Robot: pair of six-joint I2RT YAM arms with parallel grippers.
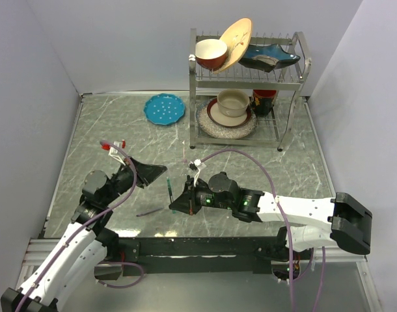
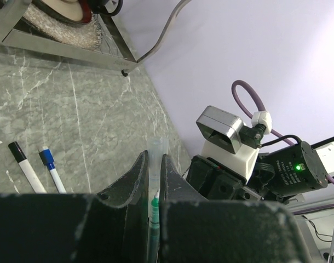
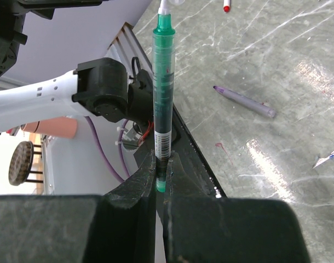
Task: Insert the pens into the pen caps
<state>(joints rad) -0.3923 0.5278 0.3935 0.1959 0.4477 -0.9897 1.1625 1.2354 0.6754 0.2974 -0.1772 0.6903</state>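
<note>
My right gripper (image 3: 161, 164) is shut on the lower end of a dark green pen (image 3: 163, 82), which stands straight up from the jaws with its white nib at the top. In the top view this pen (image 1: 169, 193) points from the right gripper (image 1: 179, 203) toward the left gripper (image 1: 161, 171). My left gripper (image 2: 154, 164) is shut on a pale see-through pen cap (image 2: 156, 149). The green pen's nib (image 2: 154, 197) shows between the left jaws, right at the cap's mouth. A black-ended pen (image 2: 24, 167) and a blue-ended pen (image 2: 51, 167) lie side by side on the table.
A purple pen-like stick (image 3: 245, 102) lies on the marble table near the arms, seen from above as the purple stick (image 1: 148, 212). A dish rack (image 1: 286, 81) with bowls and plates stands at the back right. A teal plate (image 1: 164, 108) lies left of it.
</note>
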